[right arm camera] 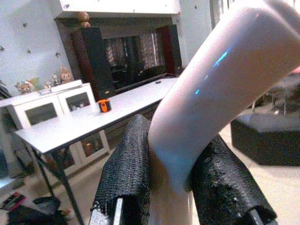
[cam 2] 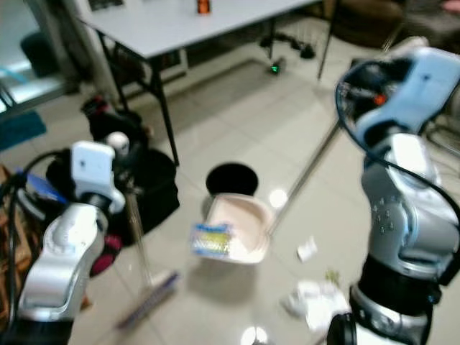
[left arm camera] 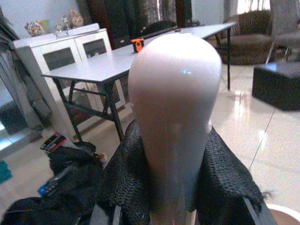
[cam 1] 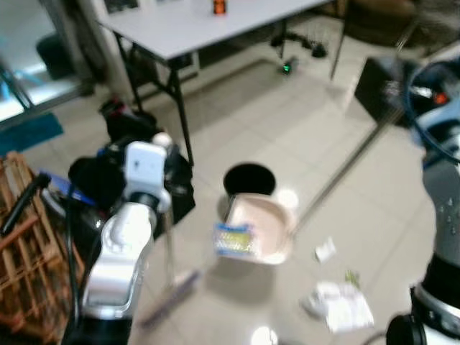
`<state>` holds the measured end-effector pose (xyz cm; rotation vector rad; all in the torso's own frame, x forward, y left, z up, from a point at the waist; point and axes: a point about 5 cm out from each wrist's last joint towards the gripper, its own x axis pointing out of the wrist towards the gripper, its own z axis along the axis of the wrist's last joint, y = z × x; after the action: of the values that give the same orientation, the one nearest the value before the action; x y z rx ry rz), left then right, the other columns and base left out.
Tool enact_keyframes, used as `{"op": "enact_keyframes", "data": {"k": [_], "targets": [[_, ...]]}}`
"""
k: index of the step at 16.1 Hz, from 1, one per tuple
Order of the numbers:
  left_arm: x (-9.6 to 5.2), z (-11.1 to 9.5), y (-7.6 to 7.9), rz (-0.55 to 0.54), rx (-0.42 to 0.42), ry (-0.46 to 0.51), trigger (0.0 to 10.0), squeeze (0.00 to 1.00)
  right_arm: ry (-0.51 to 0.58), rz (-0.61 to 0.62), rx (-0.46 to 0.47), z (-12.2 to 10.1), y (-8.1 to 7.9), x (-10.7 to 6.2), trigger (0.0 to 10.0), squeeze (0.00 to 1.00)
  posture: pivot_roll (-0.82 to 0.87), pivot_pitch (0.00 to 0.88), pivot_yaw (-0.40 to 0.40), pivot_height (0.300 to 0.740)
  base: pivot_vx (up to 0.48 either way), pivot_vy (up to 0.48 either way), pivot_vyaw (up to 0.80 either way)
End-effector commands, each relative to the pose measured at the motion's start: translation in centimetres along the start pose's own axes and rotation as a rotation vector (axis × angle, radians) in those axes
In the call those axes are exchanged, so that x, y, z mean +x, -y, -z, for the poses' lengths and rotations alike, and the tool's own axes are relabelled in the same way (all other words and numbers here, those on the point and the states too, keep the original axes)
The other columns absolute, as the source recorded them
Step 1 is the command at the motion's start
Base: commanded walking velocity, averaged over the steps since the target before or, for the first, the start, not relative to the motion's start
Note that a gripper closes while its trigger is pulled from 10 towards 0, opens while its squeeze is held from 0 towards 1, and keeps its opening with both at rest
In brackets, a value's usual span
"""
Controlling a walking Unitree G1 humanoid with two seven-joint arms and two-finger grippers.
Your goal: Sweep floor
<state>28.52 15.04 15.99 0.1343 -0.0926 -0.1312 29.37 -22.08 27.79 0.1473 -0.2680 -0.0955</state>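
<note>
Pale glossy tiles [cam 1: 287, 136] make up the floor, with a grey table [cam 1: 194, 29] along the far side. In the left eye view, a dustpan [cam 1: 260, 228] is held above the tiles before a black bin [cam 1: 249, 180], something small inside it; its long handle [cam 1: 345, 169] slopes up and away toward the robot's right. Paper scraps [cam 1: 338, 305] remain unswept near the right foot, so the task is judged partly done.

In the right eye view, a broom [cam 2: 147, 284] is seen, its head on the tiles, its pole rising steeply.

In the left wrist view, the left gripper [left arm camera: 176, 187] is clamped about the broom's rounded top.

In the right wrist view, the right gripper [right arm camera: 171, 180] is clamped on the curved dustpan handle.
</note>
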Motion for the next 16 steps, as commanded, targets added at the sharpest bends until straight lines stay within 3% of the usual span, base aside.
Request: {"op": "enact_keyframes", "data": {"k": [1,14,16], "targets": [[0.1,-0.7,-0.6,-0.018,0.032,0.027,10.0,0.0,0.075,-0.046,0.035,-1.3,-1.2,0.1,10.0,0.0,-0.05,0.046,0.039,0.74,0.446,0.0,0.0],[-0.1,-0.4,-0.5,0.003,0.039,0.015,10.0,0.0,0.115,0.046,0.147,-1.7,0.5,-0.4,10.0,0.0,-0.04,0.042,0.06,0.74,0.445,0.0,0.0],[0.0,-0.4,-0.5,0.008,0.042,0.016,10.0,0.0,0.121,0.055,0.141,-1.9,0.7,-0.5,10.0,0.0,-0.04,0.037,0.063,0.74,0.444,0.0,-0.61]]}}
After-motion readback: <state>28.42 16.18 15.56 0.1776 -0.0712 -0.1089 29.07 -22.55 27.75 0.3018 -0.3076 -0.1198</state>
